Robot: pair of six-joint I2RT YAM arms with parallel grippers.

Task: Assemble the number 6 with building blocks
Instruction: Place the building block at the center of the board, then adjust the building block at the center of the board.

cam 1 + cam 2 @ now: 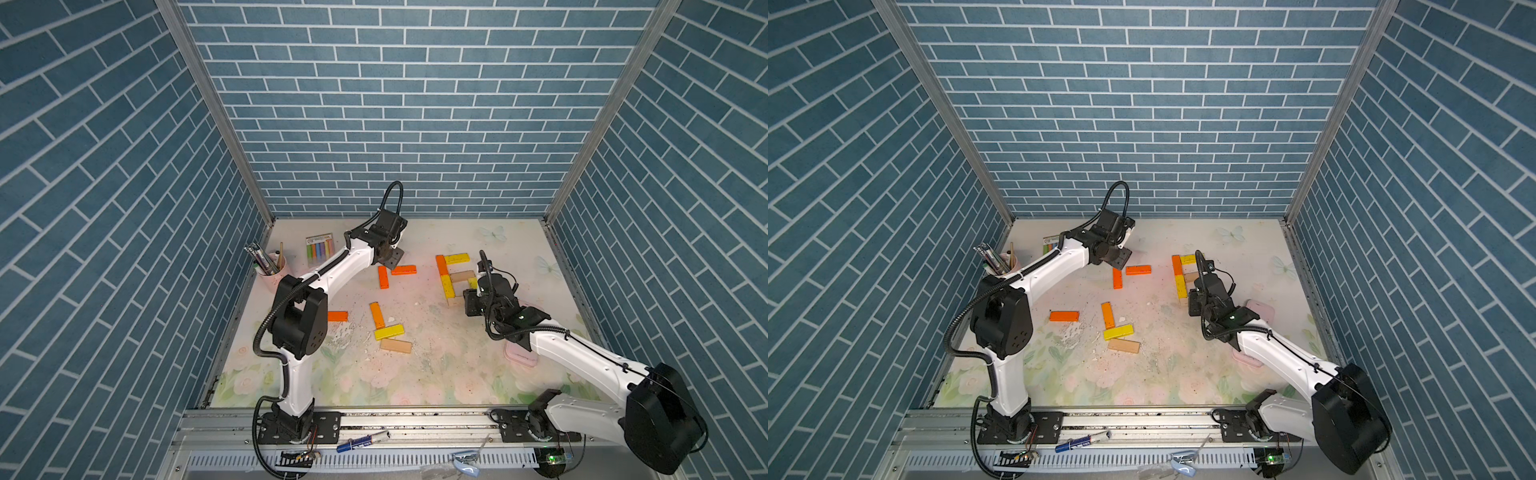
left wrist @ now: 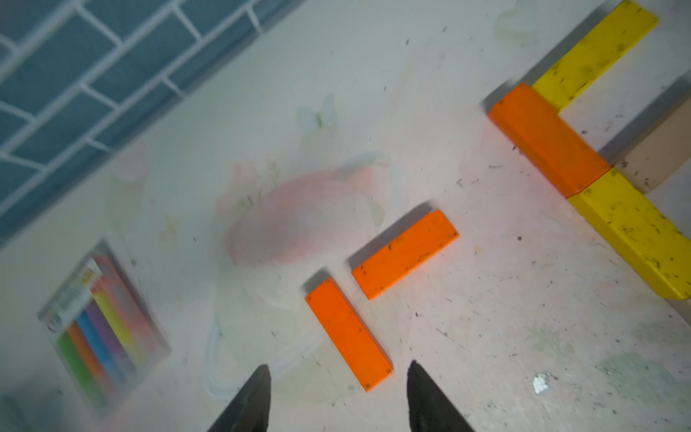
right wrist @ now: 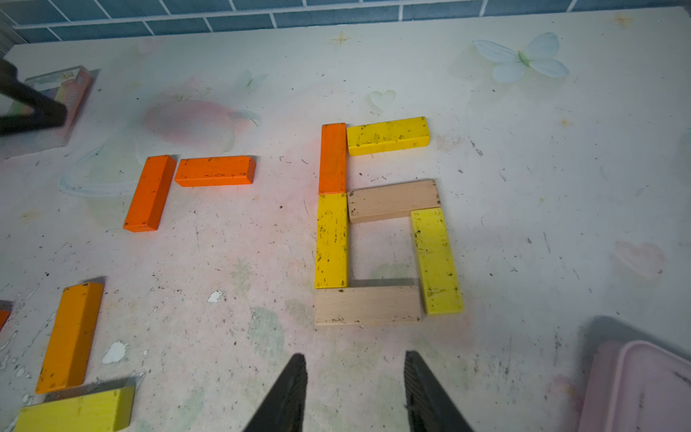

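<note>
The number 6 lies at the back right of the table as six bars laid end to end: orange, yellow and tan. In both top views my right arm covers part of it. My right gripper is open and empty, just short of the tan bottom bar. My left gripper is open and empty over two loose orange building blocks, at the back middle in a top view. Several more loose blocks lie mid-table.
A pack of coloured chalk sticks and a pen cup stand at the back left. A pink tray lies at the right, partly under my right arm. Tiled walls close in three sides.
</note>
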